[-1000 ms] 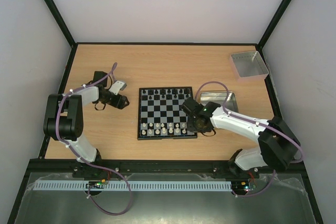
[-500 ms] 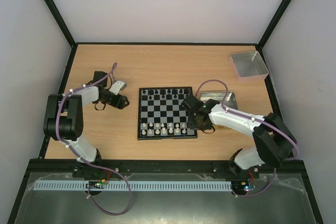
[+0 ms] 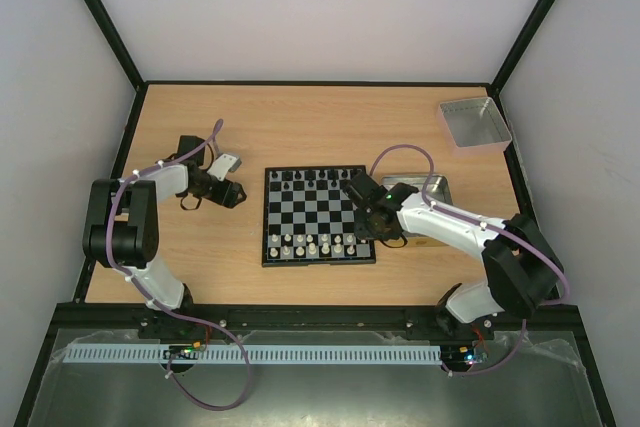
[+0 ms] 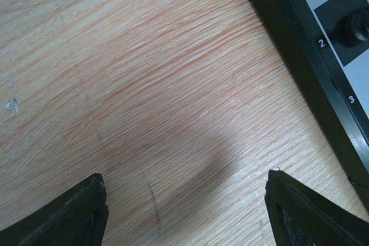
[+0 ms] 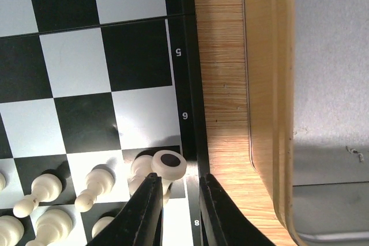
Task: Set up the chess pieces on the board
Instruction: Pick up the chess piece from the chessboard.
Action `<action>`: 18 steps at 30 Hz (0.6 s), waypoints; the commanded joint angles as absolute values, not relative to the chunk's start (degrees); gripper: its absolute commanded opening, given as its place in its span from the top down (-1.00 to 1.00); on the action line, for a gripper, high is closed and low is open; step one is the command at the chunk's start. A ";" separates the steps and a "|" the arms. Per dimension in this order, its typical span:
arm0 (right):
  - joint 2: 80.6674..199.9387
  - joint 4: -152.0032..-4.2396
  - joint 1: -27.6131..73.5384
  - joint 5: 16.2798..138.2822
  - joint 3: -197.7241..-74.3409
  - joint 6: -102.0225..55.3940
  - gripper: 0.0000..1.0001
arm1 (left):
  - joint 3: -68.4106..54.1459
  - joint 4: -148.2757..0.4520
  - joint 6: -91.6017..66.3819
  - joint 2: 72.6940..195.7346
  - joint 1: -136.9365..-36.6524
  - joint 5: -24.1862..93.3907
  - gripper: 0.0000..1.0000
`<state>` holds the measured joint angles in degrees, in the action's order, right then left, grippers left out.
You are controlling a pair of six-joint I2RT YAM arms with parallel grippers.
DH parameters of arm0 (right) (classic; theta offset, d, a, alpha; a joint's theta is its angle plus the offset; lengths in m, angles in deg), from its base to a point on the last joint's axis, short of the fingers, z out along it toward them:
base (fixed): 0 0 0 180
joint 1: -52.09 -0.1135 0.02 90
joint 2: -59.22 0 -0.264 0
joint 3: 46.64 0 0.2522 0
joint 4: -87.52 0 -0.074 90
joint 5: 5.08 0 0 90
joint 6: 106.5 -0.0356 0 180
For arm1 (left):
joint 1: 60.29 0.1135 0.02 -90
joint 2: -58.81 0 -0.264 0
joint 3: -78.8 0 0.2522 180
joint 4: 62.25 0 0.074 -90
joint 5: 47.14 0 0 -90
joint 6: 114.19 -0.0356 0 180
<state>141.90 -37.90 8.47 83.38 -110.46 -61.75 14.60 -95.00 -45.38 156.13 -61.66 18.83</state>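
Seen from above, a pale wood-grain desk (image 3: 300, 117) is filling a booth with plain whitish walls (image 3: 300, 7) and a black frame (image 3: 100, 17). The board (image 3: 318, 209) is lying at the middle of the desk. Black pieces (image 3: 310, 178) are standing along its 12 o'clock edge and cream pieces (image 3: 315, 244) along its 6 o'clock edge. A grey metal tray (image 3: 474, 125) is sitting at about 2 o'clock from the board, near the desk's far right corner. A tan-rimmed tray (image 3: 432, 187) is lying just beside the board at 3 o'clock, partly under the right arm. The left pincer (image 3: 236, 193) is hovering at 9 o'clock from the board, off it. The right pincer (image 3: 372, 231) is reaching over the board's 4 o'clock corner.

In the left wrist view, the left pincer's fingers (image 4: 75, 214) are standing wide apart over bare wood grain. The board's black rim is crossing at 2 o'clock, carrying white numerals (image 4: 322, 42) 1, 2 and 3, with two black pieces on the squares beside them.

In the right wrist view, the right pincer's fingers (image 5: 144, 211) are drawn close, beside a cream piece (image 5: 167, 164) whose round, dark-centred base is facing the camera. It is lying tipped on the corner squares near numeral 8, with other cream pieces at 8 o'clock. The rim is reading 4, 5, 6 and 8. At 3 o'clock a strip of wood is separating the board from the tray's tan rim.
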 commanded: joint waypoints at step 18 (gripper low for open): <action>145.10 -38.29 10.07 83.87 -112.80 -60.09 0.65 | 16.83 -101.62 -44.58 160.67 -61.61 20.60 -0.50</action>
